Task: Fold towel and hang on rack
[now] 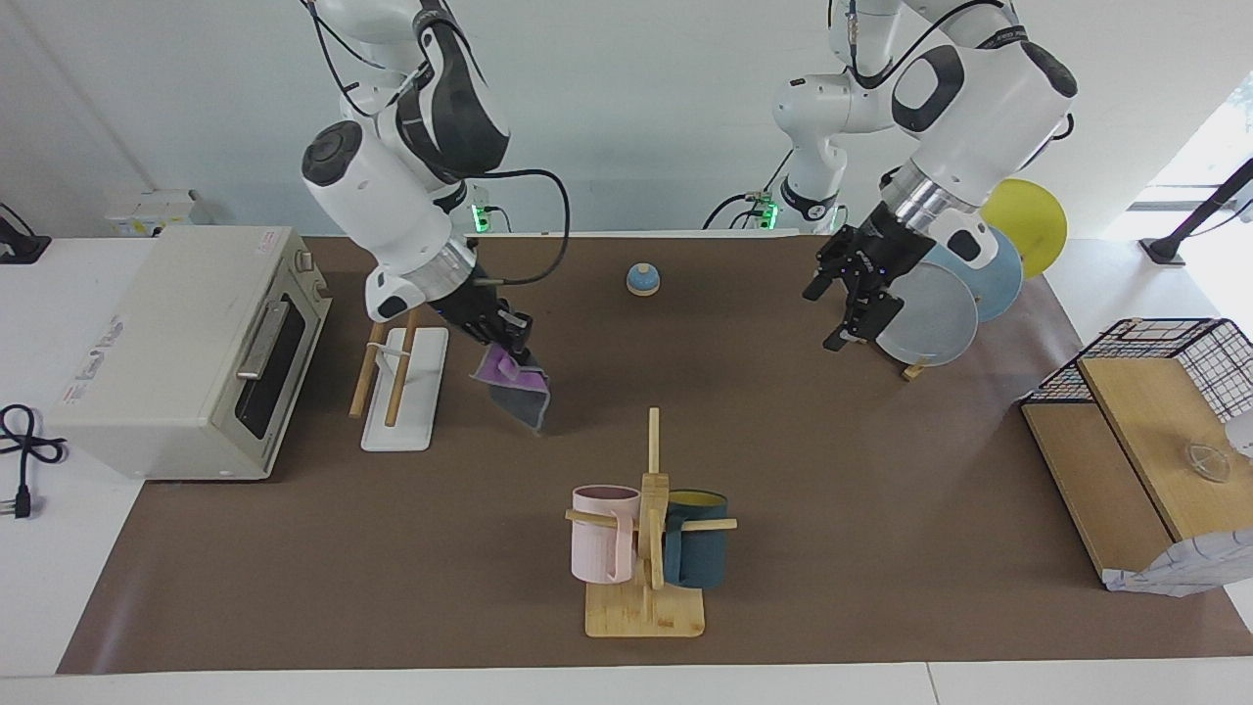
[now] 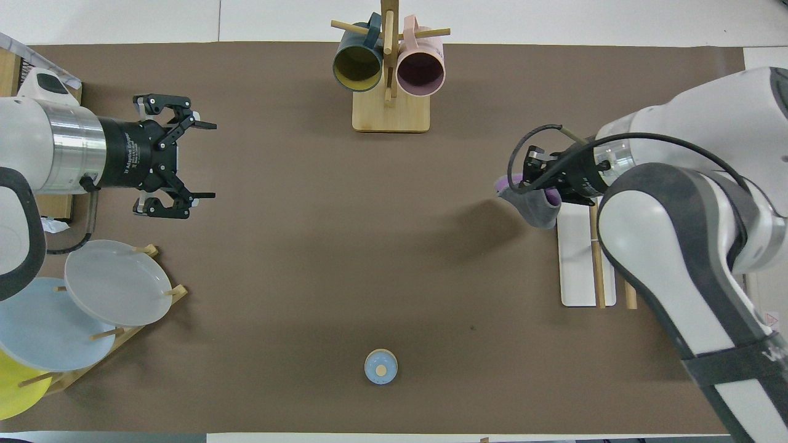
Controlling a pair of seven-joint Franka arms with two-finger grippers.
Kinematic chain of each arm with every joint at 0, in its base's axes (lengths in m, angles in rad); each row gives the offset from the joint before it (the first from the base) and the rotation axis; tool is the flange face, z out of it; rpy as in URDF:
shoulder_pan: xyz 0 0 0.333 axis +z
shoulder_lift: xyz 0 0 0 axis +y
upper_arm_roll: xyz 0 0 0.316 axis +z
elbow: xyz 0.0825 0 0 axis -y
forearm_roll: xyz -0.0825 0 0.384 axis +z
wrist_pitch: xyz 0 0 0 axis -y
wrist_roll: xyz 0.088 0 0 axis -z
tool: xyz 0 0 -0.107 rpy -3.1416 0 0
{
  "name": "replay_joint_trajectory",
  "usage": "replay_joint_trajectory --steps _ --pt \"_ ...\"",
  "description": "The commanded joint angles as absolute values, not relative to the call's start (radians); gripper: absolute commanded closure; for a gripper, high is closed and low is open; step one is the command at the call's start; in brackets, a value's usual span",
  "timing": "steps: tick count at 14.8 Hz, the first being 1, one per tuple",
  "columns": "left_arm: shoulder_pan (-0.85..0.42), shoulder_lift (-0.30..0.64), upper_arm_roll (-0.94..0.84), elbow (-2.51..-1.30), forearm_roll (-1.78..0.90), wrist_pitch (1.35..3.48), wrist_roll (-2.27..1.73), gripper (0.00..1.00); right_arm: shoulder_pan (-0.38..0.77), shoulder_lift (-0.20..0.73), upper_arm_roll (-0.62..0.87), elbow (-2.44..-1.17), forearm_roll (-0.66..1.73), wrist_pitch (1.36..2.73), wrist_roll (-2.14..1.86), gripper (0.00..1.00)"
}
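The towel [image 1: 517, 390], purple on one face and dark grey on the other, hangs bunched in the air with my right gripper [image 1: 511, 351] shut on its upper edge. It hangs just beside the rack [image 1: 406, 392], toward the middle of the table, and does not touch the two wooden rods [image 1: 387, 357]. From overhead the towel [image 2: 537, 208] and right gripper [image 2: 533, 184] are at the edge of the rack's white base [image 2: 577, 258]. My left gripper [image 1: 850, 305] is open and empty, in the air by the plate stand; overhead its fingertips [image 2: 206, 161] are spread wide.
A toaster oven [image 1: 186, 343] stands past the rack at the right arm's end. A mug stand [image 1: 646, 534] with two mugs is at mid-table, farther from the robots. Plates on a stand [image 1: 925, 313], a small blue bell [image 1: 642, 280] and a wire basket [image 1: 1165, 382] are there too.
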State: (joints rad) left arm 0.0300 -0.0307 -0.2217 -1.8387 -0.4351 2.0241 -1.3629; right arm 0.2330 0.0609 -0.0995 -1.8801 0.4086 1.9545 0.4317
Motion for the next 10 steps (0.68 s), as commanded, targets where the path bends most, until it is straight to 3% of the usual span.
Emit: replay_joint_trajectory --steps 1,10 --pt "0.083 -0.064 -0.229 -1.871 -0.390 2.003 -1.191 0.00 0.145 -0.024 -0.086 -2.034 0.394 1.967 0.321 1.00" --pt "0.083 -0.049 -0.230 -1.822 -0.203 1.927 -0.692 0.00 -0.050 -0.052 -0.087 -2.103 0.253 1.962 0.036 1.00"
